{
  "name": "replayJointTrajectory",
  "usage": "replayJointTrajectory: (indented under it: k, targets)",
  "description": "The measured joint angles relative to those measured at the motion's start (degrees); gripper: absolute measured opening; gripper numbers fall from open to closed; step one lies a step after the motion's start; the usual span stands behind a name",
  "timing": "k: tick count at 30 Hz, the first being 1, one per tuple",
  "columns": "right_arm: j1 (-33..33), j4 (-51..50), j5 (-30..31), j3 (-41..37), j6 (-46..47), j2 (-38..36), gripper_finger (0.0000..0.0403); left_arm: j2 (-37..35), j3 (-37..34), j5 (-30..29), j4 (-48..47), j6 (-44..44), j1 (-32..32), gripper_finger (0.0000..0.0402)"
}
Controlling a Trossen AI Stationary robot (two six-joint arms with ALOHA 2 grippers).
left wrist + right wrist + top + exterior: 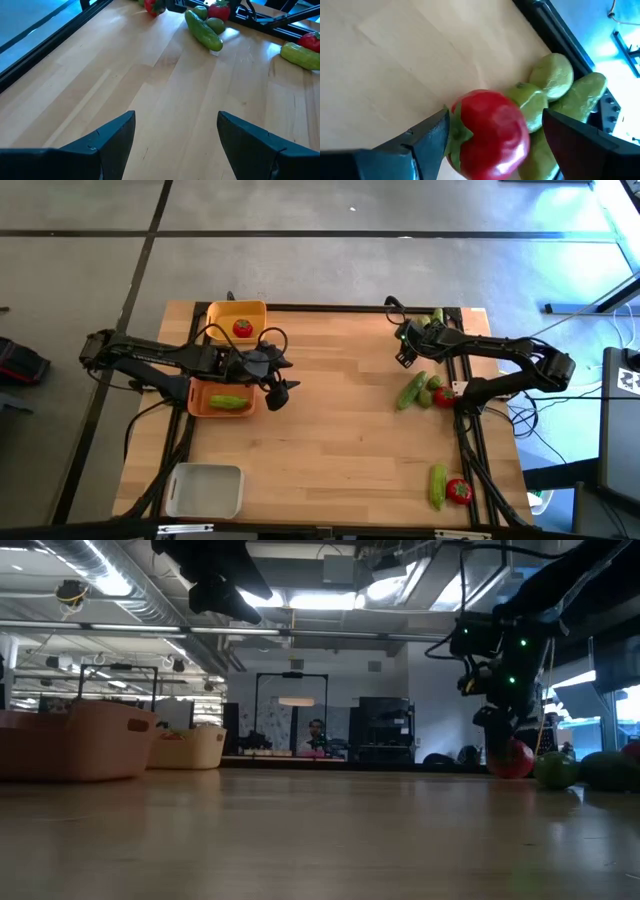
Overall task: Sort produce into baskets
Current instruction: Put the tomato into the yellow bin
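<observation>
High view: left gripper (277,383) sits just off the orange basket (221,397), on the side toward table center, fingers spread, nothing in them. A cucumber (228,402) lies inside the orange basket; yellow basket (236,322) just beyond it holds a tomato (242,328); white basket (205,490) sits at the near edge, well apart from the orange one. Right gripper (408,345) is far across the table from the orange basket, near more produce by the table's right rail: cucumber, limes, tomato in a clump, plus another cucumber and tomato pair nearer the front. Low view: orange basket (75,741) w/ yellow basket (187,746) behind it; right gripper (500,735) hangs low over a tomato (513,758), green pieces beside that. A person shows far back in the room. Left wrist view: fingers (107,140) wide apart over bare wood, empty; cucumber (203,30) and lime well ahead. Right wrist view: fingers (422,137) spread either side of a tomato (490,134), not clamped on it; limes (551,76) and a cucumber just behind it.
</observation>
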Motion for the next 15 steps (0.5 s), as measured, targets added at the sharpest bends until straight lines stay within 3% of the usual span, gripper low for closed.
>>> replayJointTrajectory:
  k: [9,15]
  targets:
    - [0.0,-12.4,-4.2,3.9,3.9,0.0,0.0308,0.0,0.0,0.0,0.0,0.0,0.0,0.0276]
    - [-0.1,-11.2,-5.0,3.9,3.6,0.0,0.0308,0.4,0.0,0.0,0.1,-0.2,0.0,0.0276]
